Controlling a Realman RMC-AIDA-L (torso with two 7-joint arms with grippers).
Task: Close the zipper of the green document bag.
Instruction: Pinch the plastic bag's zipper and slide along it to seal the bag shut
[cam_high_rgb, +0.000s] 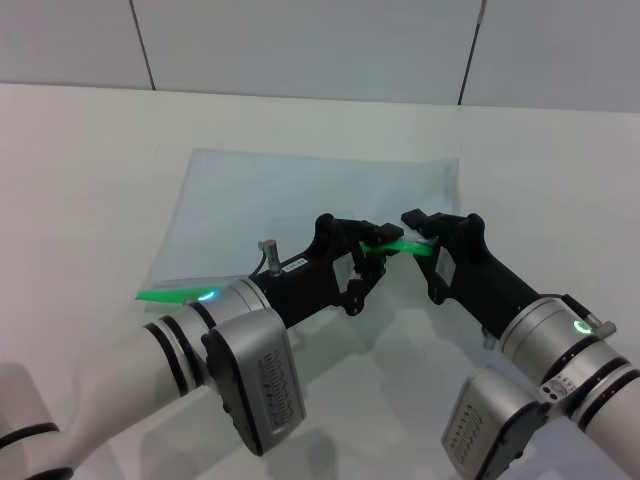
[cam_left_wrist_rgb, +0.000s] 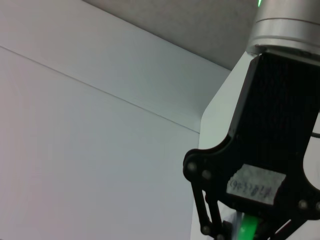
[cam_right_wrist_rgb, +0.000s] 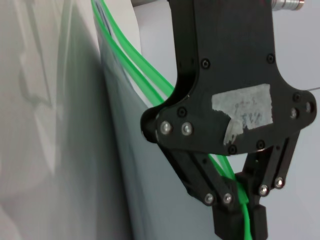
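Both pincers, left and right, pinch zipper along near edge of green document bag

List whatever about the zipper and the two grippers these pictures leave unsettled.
- Slider tab: not identifiable in any view; where the left gripper and right gripper meet on the zipper, their black fingers cover it.
- Middle stretch of the zipper, head view: hidden behind the left arm; only its end shows.
- How far it is zipped: in the right wrist view two green tracks run apart, then vanish behind the right gripper's body.
- The green document bag: contents unreadable.
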